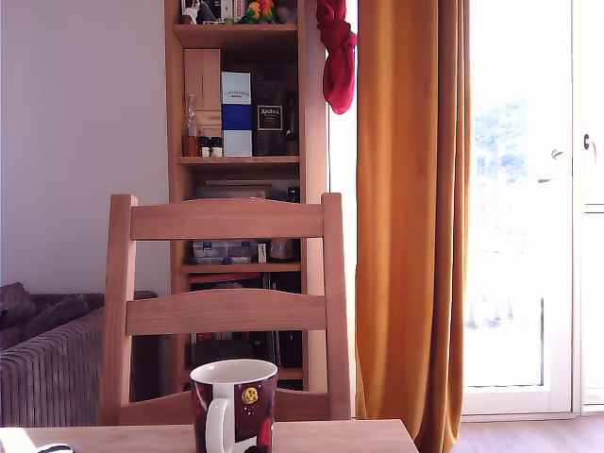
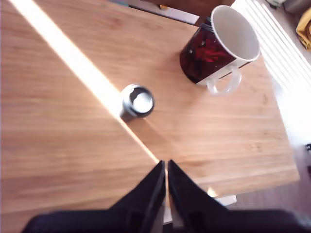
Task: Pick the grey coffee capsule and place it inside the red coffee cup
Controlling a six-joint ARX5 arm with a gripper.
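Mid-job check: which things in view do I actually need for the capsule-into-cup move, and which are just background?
Needed:
- grey coffee capsule, standing on the table, apart from the cup
- red coffee cup, upright, nothing visible inside
- gripper, shut, holding nothing
- table, bearing both

Background:
- wooden chair
- bookshelf
- orange curtain
- sofa

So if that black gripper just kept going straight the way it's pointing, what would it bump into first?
Probably the bare wooden table just ahead of the shut gripper. The grey capsule stands a little off that line and the red cup further off, though depth is hard to judge.
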